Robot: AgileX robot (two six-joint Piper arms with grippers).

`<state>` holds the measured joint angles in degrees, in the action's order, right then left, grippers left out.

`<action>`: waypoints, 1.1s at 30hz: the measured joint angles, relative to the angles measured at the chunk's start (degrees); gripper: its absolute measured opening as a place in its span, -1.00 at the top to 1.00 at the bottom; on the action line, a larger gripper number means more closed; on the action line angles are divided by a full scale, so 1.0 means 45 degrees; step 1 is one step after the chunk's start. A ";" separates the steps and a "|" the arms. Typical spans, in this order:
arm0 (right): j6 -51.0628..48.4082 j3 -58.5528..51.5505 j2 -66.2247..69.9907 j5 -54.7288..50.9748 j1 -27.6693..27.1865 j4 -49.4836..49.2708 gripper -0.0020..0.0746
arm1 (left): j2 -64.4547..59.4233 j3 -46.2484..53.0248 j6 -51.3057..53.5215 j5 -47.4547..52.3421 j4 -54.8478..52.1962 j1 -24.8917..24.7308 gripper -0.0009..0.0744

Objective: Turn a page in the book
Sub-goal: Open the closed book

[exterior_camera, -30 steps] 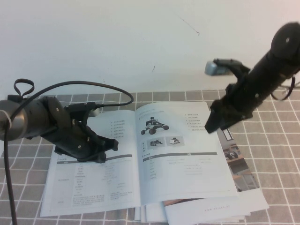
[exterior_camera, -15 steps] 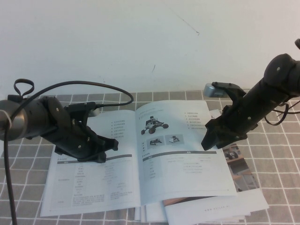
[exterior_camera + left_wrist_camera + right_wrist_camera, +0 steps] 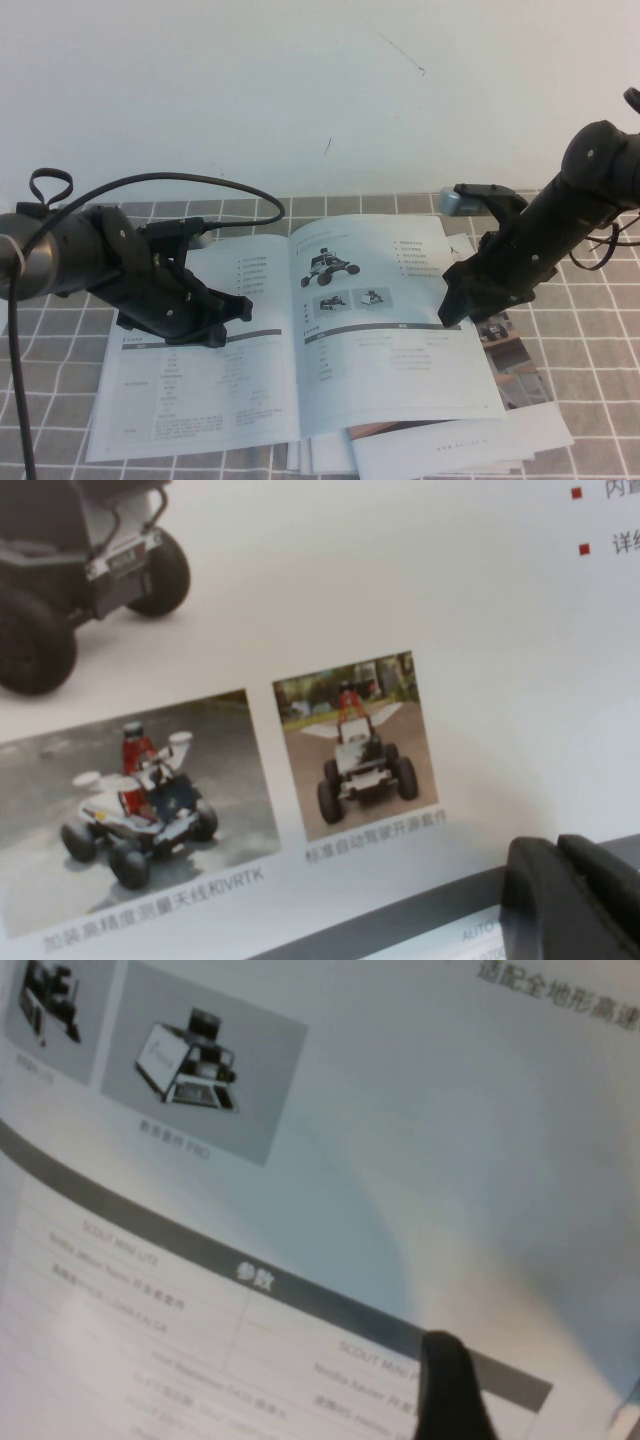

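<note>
The book (image 3: 200, 380) lies open and flat on the checked tablecloth. The page (image 3: 385, 320), its right-hand sheet, shows a black rover photo, thumbnails and a dark-barred table. It also fills the right wrist view, while the left-hand sheet fills the left wrist view (image 3: 330, 610). My left gripper (image 3: 235, 310) hovers low over the left-hand sheet near the spine, its fingers (image 3: 570, 900) shut together and holding nothing. My right gripper (image 3: 452, 305) hangs just above the page's right edge. One of its fingers (image 3: 445, 1390) shows over the dark bar of the table, with bare paper beside it.
A brochure with a room photo (image 3: 510, 350) sticks out from under the book on the right. Loose white sheets (image 3: 460, 445) lie at the front. The left arm's black cable (image 3: 200, 185) loops above the table. A white wall stands behind the checked cloth (image 3: 590, 380).
My right arm has come down and its gripper has dropped closer to the page's right edge. The left arm and the book have not moved.
</note>
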<state>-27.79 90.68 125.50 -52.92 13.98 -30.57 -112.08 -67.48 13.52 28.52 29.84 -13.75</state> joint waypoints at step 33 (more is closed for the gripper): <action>0.0285 0.0832 0.0507 -0.0373 -0.0224 -0.0354 -0.08 | 0.0000 0.0000 0.0081 0.0000 0.0000 0.0000 0.99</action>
<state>-26.50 94.43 127.78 -54.60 12.97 -32.16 -112.08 -67.48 13.89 28.52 29.84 -13.75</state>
